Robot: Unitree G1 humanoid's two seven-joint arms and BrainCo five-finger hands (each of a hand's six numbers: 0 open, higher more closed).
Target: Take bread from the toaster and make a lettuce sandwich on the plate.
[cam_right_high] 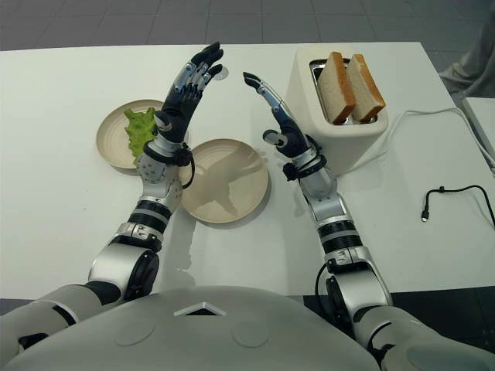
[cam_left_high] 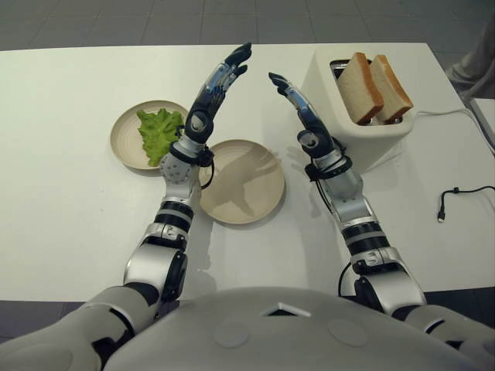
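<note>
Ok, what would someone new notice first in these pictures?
Two slices of brown-crusted bread stick up out of the white toaster at the far right of the white table. The robot's left hand and right hand are raised, fingers open, over its middle. A ruffled green lettuce leaf lies on a round beige plate at the left, beside a second beige plate.

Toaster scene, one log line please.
bread slices: in toaster | lettuce: on left plate | center plate: no bread | left hand: open | right hand: open
</note>
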